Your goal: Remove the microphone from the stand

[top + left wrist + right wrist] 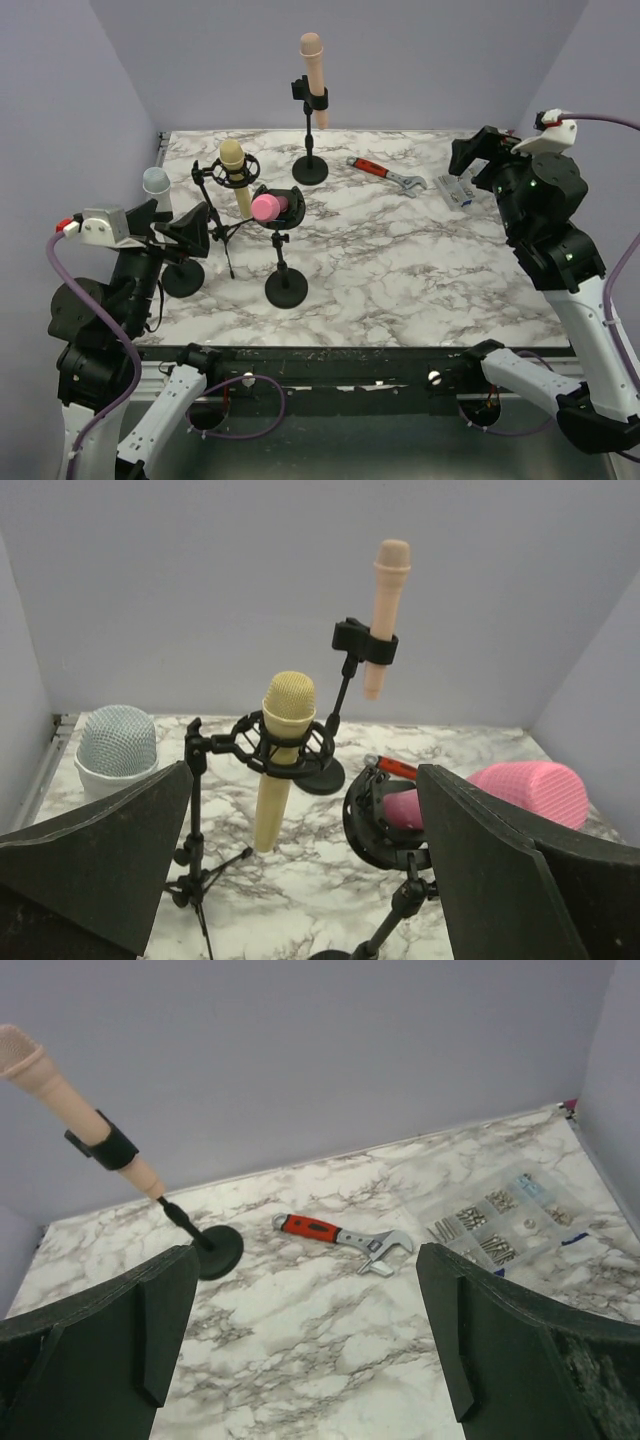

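Nothing is off its stand yet: all four mics I can see sit in their holders, and the task doesn't tell me which one is meant. The pink mic (268, 207) lies tilted in its shock mount on the round-base stand (286, 285) toward the front left of the tabletop (420, 270). The yellow mic (236, 178) hangs upright in its mount on the tripod just behind it. A pale blue mic (156, 181) stands at the far left, and the peach mic (312, 70) is clipped high on the tall stand at the back. My left fingers (100, 850) are spread wide with nothing between them, hovering at the left edge and facing the pink and yellow mics (my likeliest targets). My right fingers (90, 1340) are spread and empty too, held up at the right, looking down on the wrench (388, 175) and the screw box (458, 190). So I judge the whole job is left: approach, grip, lift out.
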Robot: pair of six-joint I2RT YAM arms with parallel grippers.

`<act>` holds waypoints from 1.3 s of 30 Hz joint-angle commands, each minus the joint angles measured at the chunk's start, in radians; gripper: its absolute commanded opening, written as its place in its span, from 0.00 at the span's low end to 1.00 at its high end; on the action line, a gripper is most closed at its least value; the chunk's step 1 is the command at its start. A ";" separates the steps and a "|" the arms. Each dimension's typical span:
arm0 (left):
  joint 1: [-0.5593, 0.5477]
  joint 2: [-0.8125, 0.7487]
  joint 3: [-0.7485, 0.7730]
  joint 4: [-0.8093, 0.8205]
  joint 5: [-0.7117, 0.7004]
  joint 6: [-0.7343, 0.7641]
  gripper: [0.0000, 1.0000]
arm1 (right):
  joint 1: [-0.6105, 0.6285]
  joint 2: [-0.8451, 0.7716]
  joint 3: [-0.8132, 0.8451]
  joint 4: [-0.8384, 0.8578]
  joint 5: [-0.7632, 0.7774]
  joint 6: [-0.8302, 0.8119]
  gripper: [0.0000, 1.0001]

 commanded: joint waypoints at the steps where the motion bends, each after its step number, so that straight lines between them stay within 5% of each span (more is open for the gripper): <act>1: 0.004 -0.012 -0.051 -0.047 0.039 -0.007 0.99 | -0.002 0.020 -0.062 0.051 -0.136 0.032 1.00; 7: 0.004 -0.023 -0.098 -0.089 0.033 0.011 0.99 | -0.002 0.070 -0.111 0.089 -0.250 0.070 1.00; 14: 0.004 -0.057 -0.179 -0.081 0.084 0.028 0.99 | -0.003 0.139 -0.195 0.222 -0.737 -0.028 1.00; 18: 0.004 -0.080 -0.234 -0.060 0.120 0.019 0.99 | 0.026 0.186 -0.250 0.341 -0.891 -0.066 1.00; 26: 0.004 -0.124 -0.323 -0.003 0.156 0.021 0.99 | 0.381 0.270 -0.264 0.441 -0.636 -0.308 1.00; 39: 0.004 -0.240 -0.490 0.121 0.070 0.038 0.99 | 0.651 0.267 -0.393 0.874 -0.497 -0.515 0.97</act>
